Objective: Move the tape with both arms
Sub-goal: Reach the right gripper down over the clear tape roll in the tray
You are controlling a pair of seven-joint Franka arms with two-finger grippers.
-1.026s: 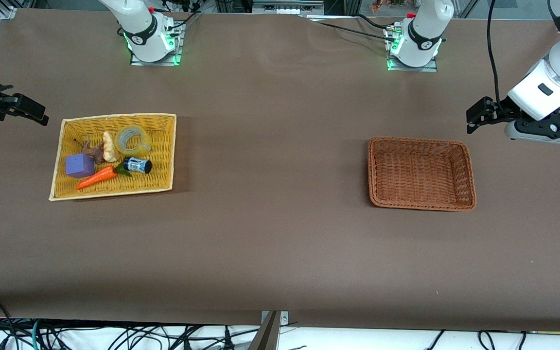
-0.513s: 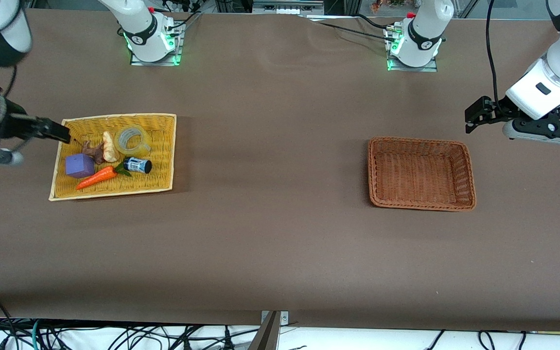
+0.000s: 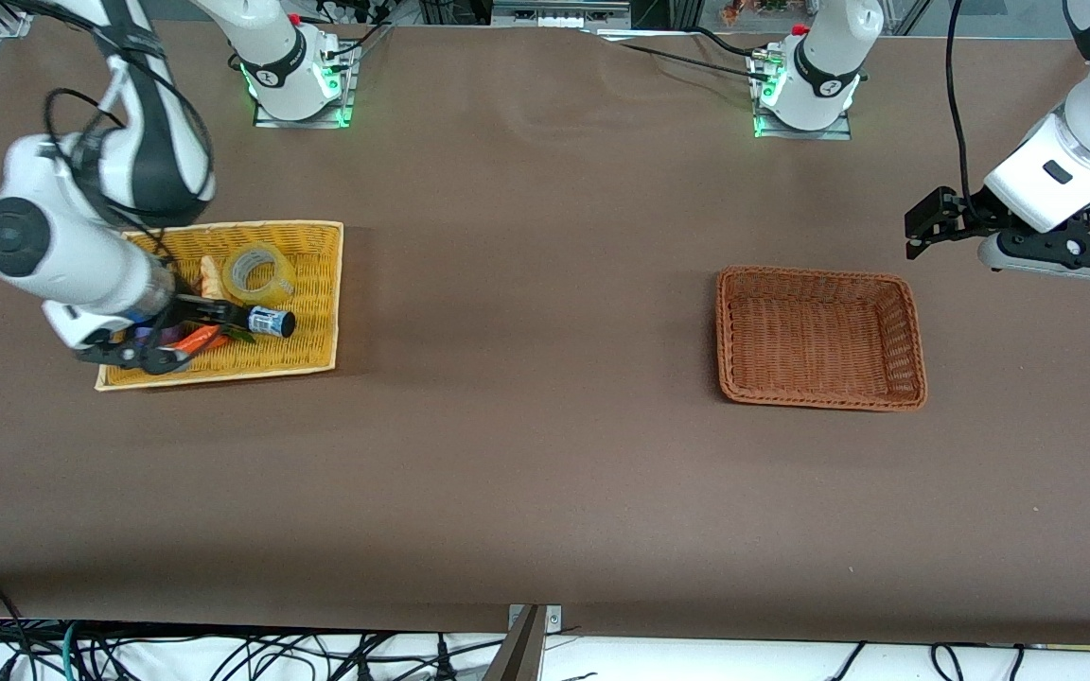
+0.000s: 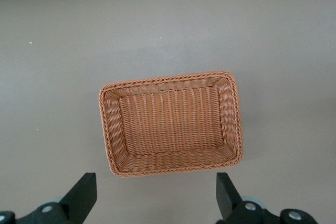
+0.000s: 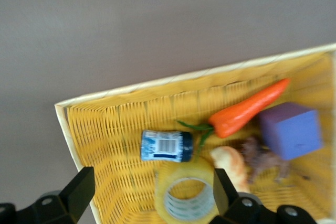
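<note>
Hovering spread over the yellow basket point(image 3: 323, 284), right claw point(image 5: 149, 195) with the tape point(image 5: 188, 196) lying flat just beneath, touching the bottle point(image 5: 167, 146): likely light, stiff, slick, best pinched across its wall; left claw point(image 4: 156, 195) waiting spread over tabletop point(image 4: 168, 24) beside brown basket point(image 4: 170, 129).

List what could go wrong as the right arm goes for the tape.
The tape lies crowded in the yellow basket, with the small bottle and a pale toy close beside it, so the open right gripper may knock or snag them. The left gripper waits open beside the brown basket.
</note>
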